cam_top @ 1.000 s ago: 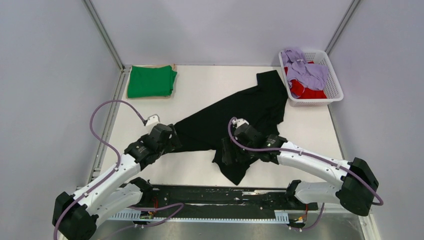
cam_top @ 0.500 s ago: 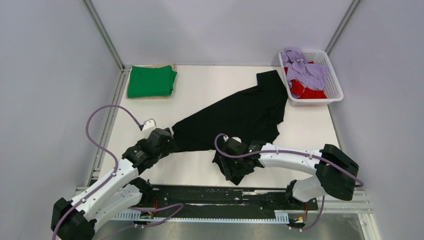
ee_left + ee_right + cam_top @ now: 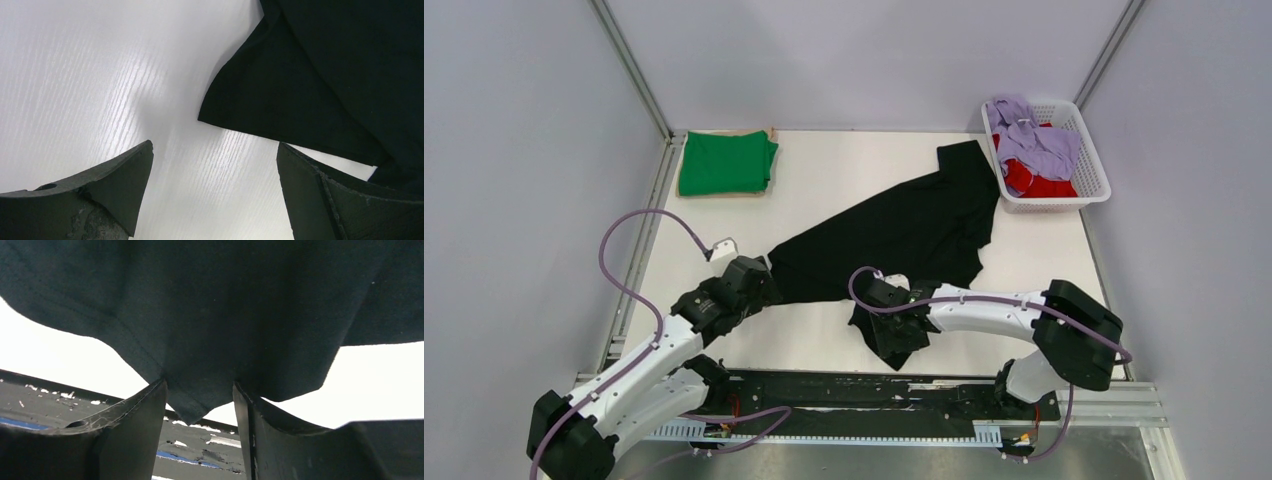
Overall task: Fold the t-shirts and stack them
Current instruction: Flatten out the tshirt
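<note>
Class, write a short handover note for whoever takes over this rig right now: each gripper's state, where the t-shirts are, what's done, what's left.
Left gripper: open, empty, over the table beside a corner of the black t-shirt.
Right gripper: jaws astride that shirt's near edge; firm grip unconfirmed.
The black t-shirt lies unfolded mid-table.
Done: green t-shirt folded at the far left corner.
Left: fold and stack the black one, then the lavender t-shirt and red t-shirt from the basket.
</note>
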Action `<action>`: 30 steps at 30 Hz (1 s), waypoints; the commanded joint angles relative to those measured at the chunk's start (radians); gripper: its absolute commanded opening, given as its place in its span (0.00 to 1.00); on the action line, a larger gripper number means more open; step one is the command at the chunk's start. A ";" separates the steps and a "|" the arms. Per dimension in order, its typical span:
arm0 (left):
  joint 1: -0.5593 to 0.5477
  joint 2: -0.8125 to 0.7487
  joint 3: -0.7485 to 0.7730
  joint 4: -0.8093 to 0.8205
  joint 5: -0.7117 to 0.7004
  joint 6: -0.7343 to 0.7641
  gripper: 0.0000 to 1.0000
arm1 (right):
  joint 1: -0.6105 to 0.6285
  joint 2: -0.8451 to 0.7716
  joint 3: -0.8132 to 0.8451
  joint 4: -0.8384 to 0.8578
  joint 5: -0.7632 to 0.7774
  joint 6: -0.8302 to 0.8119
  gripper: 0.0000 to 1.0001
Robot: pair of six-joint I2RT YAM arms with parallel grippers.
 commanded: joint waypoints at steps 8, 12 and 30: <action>0.005 0.042 0.006 0.006 -0.024 -0.022 1.00 | 0.001 0.147 -0.003 0.017 0.099 0.067 0.11; 0.005 0.064 0.005 0.006 -0.005 -0.020 1.00 | 0.001 0.113 0.033 0.020 0.139 0.067 0.00; 0.004 0.096 -0.043 0.117 0.101 0.000 0.99 | -0.315 -0.311 0.142 0.113 0.445 -0.076 0.00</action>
